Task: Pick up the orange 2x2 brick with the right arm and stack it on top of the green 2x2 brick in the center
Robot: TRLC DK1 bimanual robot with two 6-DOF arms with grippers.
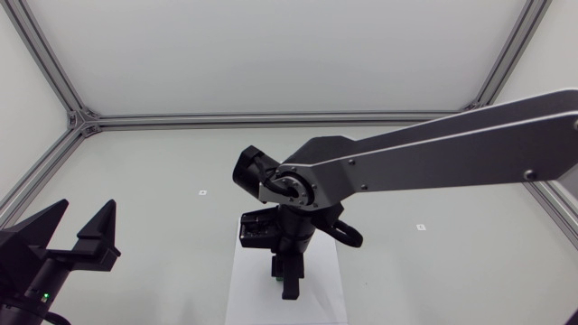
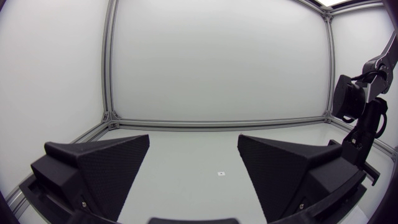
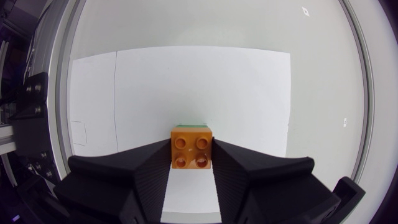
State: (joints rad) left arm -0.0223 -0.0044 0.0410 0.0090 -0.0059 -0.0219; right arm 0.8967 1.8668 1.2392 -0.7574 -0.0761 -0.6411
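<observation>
The white table [image 1: 163, 181] is lying inside a frame of metal bars with pale walls, and a white paper sheet [image 1: 246, 293] is resting on its near middle part. A small square mark [image 1: 202, 192] is sitting on the table to the left of the centre.

At the left, my left gripper [image 1: 87, 209] is hanging low over the near corner of the table. Its two fingers [image 2: 99, 165] are standing wide apart and are holding nothing.

In the centre, my right arm [image 1: 433, 149] is coming in from the right side and is bending down over the paper sheet. My right gripper [image 1: 289, 282] is pointing down at the sheet, and in the head view it is hiding the bricks. In the right wrist view the orange 2x2 brick [image 3: 191, 151] is sitting between my two fingers, studs up, and both fingers are pressing on its sides, so the gripper is clamped on it. A thin edge of the green 2x2 brick [image 3: 191, 125] is showing just beyond the orange one, lower than it. I cannot tell if the two bricks are touching.
</observation>
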